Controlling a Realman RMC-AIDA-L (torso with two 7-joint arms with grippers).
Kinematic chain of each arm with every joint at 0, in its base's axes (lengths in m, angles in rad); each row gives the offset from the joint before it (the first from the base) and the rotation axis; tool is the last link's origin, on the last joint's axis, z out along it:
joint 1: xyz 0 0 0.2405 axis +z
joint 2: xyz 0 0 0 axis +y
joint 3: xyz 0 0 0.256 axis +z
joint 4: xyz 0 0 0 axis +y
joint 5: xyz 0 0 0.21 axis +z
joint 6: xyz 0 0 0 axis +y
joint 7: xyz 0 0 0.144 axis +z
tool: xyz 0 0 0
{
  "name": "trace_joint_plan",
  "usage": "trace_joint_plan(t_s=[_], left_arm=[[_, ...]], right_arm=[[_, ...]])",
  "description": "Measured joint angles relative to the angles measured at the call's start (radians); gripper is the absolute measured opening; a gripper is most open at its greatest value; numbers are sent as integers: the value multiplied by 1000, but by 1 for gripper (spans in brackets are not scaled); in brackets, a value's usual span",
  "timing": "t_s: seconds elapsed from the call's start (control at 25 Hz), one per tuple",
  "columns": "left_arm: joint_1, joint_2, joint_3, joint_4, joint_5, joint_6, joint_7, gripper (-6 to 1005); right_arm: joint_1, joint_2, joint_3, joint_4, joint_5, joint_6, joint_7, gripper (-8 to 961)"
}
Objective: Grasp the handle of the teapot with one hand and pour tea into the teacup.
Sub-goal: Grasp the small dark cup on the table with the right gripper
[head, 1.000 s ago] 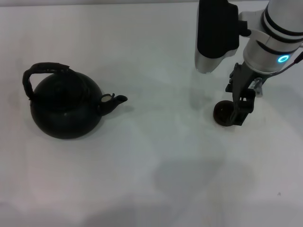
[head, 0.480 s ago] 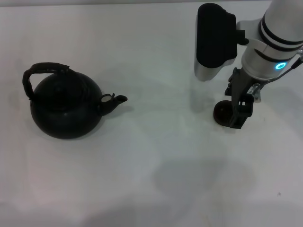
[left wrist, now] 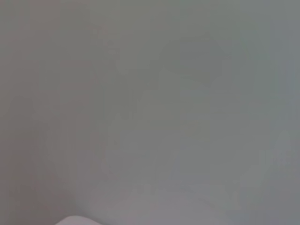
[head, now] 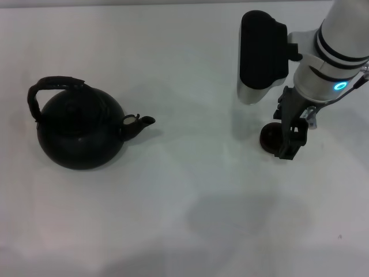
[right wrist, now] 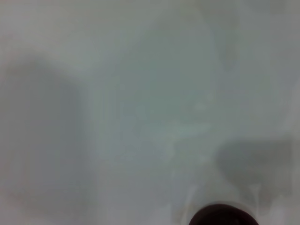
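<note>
The black round teapot (head: 78, 135) stands at the left of the white table, its spout pointing right. Its arched dark handle (head: 55, 83) rises over its top, untouched. The small dark teacup (head: 268, 137) is at the right. My right gripper (head: 286, 151) reaches down from above and its dark fingers (head: 290, 135) are open over the cup's right rim. In the right wrist view the teacup (right wrist: 222, 216) shows as a dark arc at the picture's edge. My left gripper is out of view; its wrist view shows a blank grey surface and a pale rounded edge at the bottom.
The white table (head: 190, 190) carries only the teapot and the teacup. A wide bare stretch lies between the spout and the cup. The right arm's black and white forearm (head: 262, 52) hangs over the far right of the table.
My right gripper has shifted slightly down, and the teacup has stayed in place. The teapot has not moved.
</note>
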Motion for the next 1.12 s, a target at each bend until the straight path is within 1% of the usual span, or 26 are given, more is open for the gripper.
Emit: trace_joint_plan(t_s=[0.32, 0.84, 1.12], left_arm=[[0, 1, 5, 0, 27, 0, -1, 766], [5, 1, 5, 0, 28, 0, -5, 766], [10, -2, -2, -1, 20, 1, -6, 766]], right_arm=[[0, 0, -8, 4, 0, 6, -1, 863], [-5, 0, -40, 8, 0, 30, -3, 862], [-4, 0, -50, 20, 0, 46, -3, 862]])
